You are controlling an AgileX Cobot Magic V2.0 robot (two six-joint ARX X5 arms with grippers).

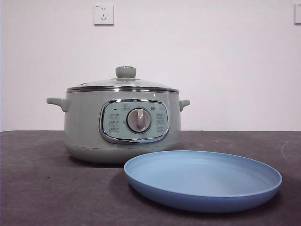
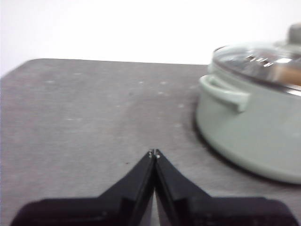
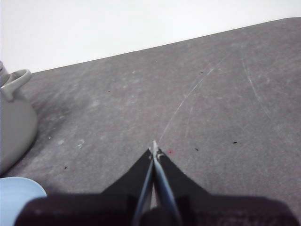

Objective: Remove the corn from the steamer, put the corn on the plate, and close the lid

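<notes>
Front view puts the plate nearest the camera, a shallow light-blue round dish lying flat on the dark grey tabletop. Taking the steamer as the landmark, the plate sits just in front of it and off to the side of its control panel, close to the pot's base; whether they touch cannot be told. The steamer stands upright behind, sage-green, its grey dial facing the camera within the chrome-framed panel and a small handle on each side. The lid rests closed on the steamer's rim, its green knob on top. Through the glass in the left wrist view, an orange-tan patch shows inside the steamer, which may be the corn, too blurred to be sure. Beyond the steamer rises a white wall with a power socket.

The left gripper hangs over bare tabletop beside one steamer handle, jaws pressed together on nothing. The right gripper hangs over bare tabletop on the steamer's other side, jaws likewise closed and empty.
</notes>
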